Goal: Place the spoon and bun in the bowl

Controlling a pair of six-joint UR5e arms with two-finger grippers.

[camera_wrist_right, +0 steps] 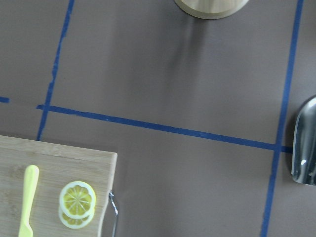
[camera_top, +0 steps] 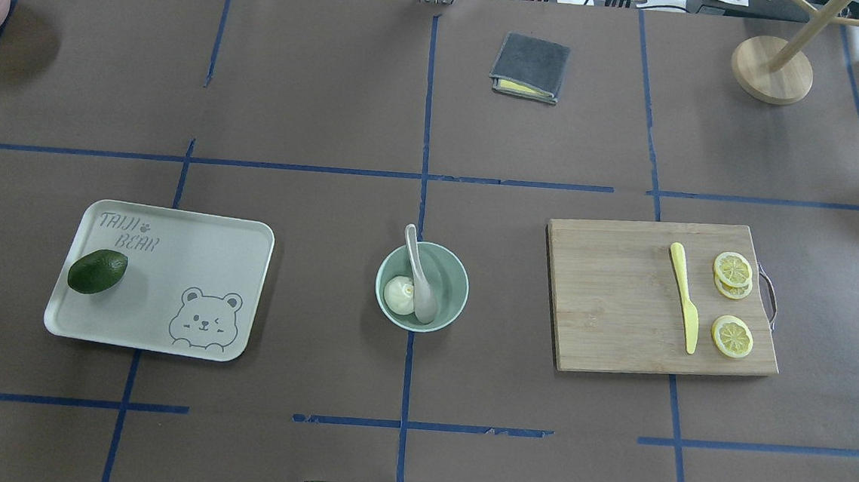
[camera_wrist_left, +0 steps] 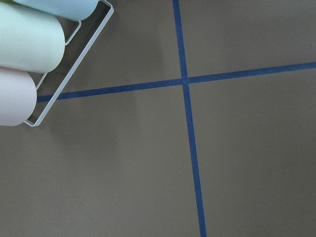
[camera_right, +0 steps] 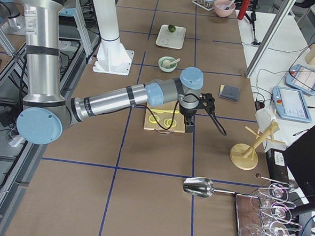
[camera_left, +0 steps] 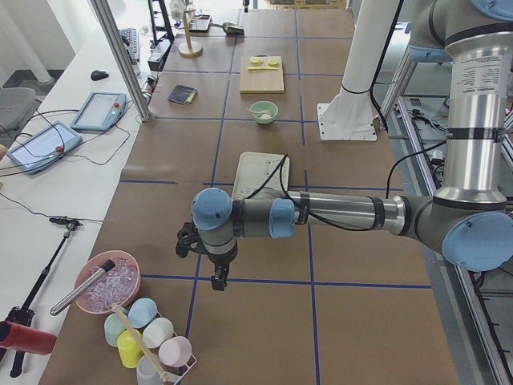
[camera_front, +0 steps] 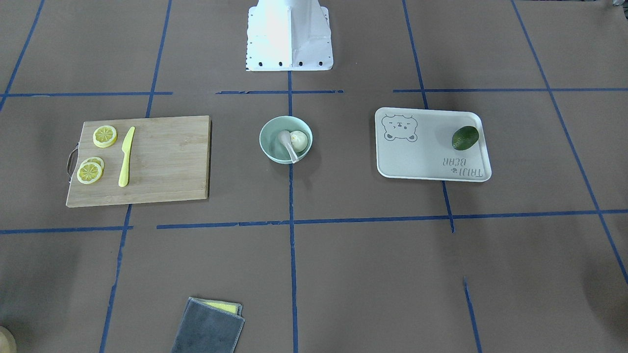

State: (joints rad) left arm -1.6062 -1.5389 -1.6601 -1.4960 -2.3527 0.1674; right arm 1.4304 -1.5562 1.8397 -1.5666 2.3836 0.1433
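Folded grey cloth [camera_front: 208, 327] lies nearest the front-facing camera. From overhead, the bowl [camera_top: 451, 276] stands mid-desk [camera_top: 332, 113]. It holds the bun [camera_top: 398, 293] at its 8 o'clock side. The spoon [camera_top: 420, 286] lies scoop-down just beside the bun, its handle leaning over the rim at 11 o'clock. A tray [camera_top: 194, 255] with a dark green fruit [camera_top: 98, 271] sits at 9 o'clock, and a cutting board [camera_top: 614, 299] at 3 o'clock. The left gripper [camera_left: 216, 279] and right gripper [camera_right: 221, 128] hang well apart from the bowl; I cannot tell whether their fingers are apart or together.
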